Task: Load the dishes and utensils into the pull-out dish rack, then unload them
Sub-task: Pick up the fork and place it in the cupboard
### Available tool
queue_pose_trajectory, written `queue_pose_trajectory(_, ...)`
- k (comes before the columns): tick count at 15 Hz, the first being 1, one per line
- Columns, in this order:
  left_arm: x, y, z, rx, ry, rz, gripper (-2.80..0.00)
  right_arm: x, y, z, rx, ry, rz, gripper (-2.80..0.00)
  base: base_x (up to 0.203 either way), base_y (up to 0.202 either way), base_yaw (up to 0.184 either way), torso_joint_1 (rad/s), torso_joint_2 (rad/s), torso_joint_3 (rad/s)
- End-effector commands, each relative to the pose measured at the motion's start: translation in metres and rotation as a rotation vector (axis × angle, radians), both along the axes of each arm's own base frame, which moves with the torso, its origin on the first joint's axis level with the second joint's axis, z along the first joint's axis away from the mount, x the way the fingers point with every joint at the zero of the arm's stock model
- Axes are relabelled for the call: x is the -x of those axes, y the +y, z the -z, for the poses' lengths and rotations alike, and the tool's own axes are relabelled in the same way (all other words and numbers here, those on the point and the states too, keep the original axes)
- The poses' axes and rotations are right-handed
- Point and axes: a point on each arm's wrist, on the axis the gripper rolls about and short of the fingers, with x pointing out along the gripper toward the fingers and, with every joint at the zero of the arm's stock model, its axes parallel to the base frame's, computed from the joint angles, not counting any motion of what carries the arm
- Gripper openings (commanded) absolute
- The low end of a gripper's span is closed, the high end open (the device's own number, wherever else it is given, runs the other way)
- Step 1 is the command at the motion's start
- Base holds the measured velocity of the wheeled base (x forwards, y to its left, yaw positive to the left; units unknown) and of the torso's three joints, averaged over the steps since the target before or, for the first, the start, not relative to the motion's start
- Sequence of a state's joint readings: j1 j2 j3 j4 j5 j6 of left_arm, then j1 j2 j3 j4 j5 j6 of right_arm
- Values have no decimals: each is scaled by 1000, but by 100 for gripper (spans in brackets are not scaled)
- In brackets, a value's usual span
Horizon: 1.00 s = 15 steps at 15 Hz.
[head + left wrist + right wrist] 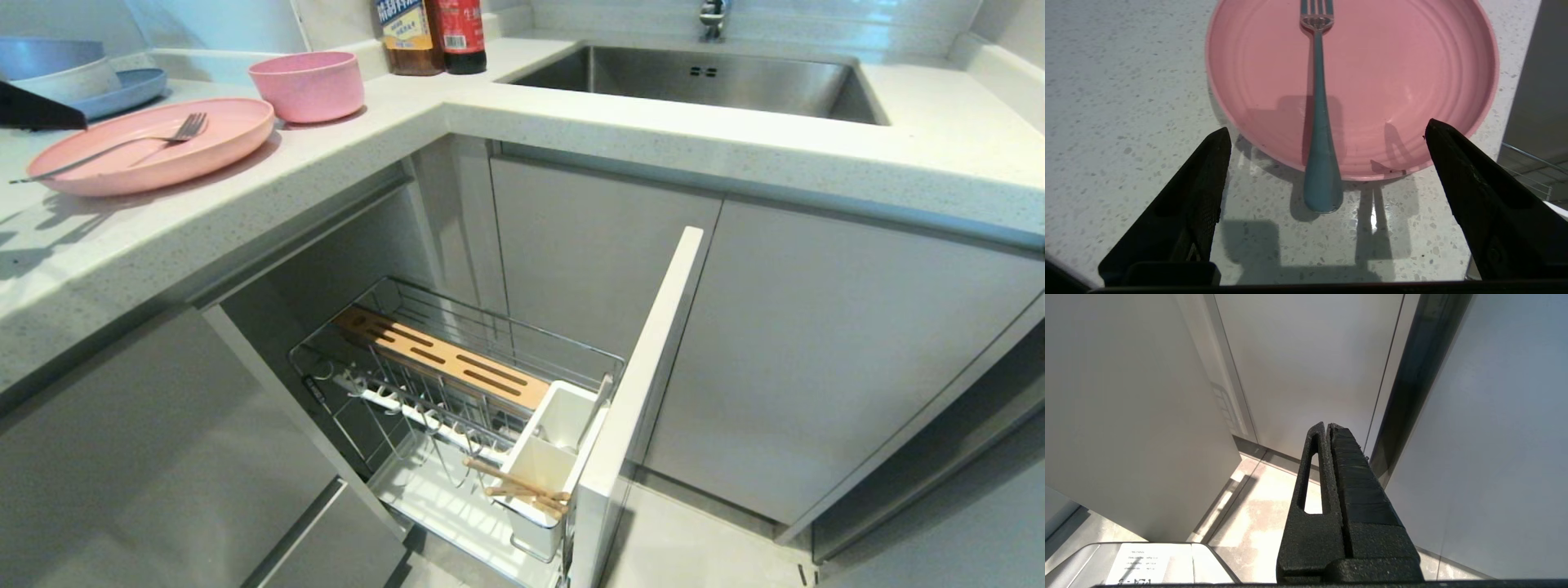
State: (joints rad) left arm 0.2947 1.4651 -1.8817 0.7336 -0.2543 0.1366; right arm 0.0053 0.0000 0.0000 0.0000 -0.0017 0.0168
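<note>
The left gripper (1327, 134) is seen spread wide above the counter (1126, 81), its jaws set either side of the handle end of the fork (1319, 134) and holding nothing. The fork lies across the pink plate (1412, 81), tines over the plate's middle and handle tip overhanging the rim onto the counter side. In the head view only a dark corner of that arm can be made out at the left edge, beside the plate (229, 139). The pink bowl (309, 84) stands just behind the plate, and a blue plate with stacked bowls (122, 88) sits further back.

Below, the pull-out dish rack (457, 367) is drawn out, and the chopsticks (518, 487) lie tilted in the nearest white utensil cup (555, 445), their ends sticking out over its edge. The right gripper (1327, 428) is closed on nothing, pointed at the cabinet fronts low down.

Risk is judged to lie in the fork's slim, smooth handle: a closure made too high or off-centre could pinch only its edge, so that the fork pivots on the plate rim or slips free. A low closure might catch the rim and drag or tip the plate. Whether the handle tip actually touches the counter cannot be told for certain.
</note>
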Motion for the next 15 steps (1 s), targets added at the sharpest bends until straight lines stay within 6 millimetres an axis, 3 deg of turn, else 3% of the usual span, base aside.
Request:
queue_pose_trajectory(1, -8, 2, 3, 7, 15, 15, 0, 0, 0, 0, 0, 1, 0, -280, 0, 0, 0, 0, 0, 0)
queue_pose_trajectory(8, -36, 4, 11, -1, 49, 49, 0, 0, 0, 0, 0, 2, -1, -280, 0, 0, 0, 0, 0, 0)
queue_pose_trajectory(15, -45, 3, 14, -3, 47, 65, 0, 0, 0, 0, 0, 2, -1, -280, 0, 0, 0, 0, 0, 0)
